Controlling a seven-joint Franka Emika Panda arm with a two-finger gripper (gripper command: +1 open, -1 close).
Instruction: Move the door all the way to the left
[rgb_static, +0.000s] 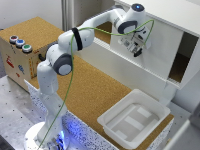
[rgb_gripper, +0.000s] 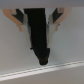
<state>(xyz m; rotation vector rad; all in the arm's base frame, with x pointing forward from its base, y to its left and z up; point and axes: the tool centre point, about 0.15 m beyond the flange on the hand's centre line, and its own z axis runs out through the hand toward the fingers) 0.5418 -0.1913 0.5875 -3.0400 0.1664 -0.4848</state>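
Presently, the door (rgb_static: 150, 42), a flat, smooth, pale grey-white rectangular panel wider than tall, is seen standing upright in the front of the white cabinet (rgb_static: 172, 12), with a dark opening exposed at the exterior view's right. The gripper (rgb_static: 136, 50) is held against the door's face. In the wrist view, a thin dark vertical handle (rgb_gripper: 39, 35) is seen between the two pale fingers (rgb_gripper: 20, 20); the jaws are closed around this strip. A white plastic tray (rgb_static: 152, 107), rectangular with raised walls, is set on the cork-textured table (rgb_static: 95, 90).
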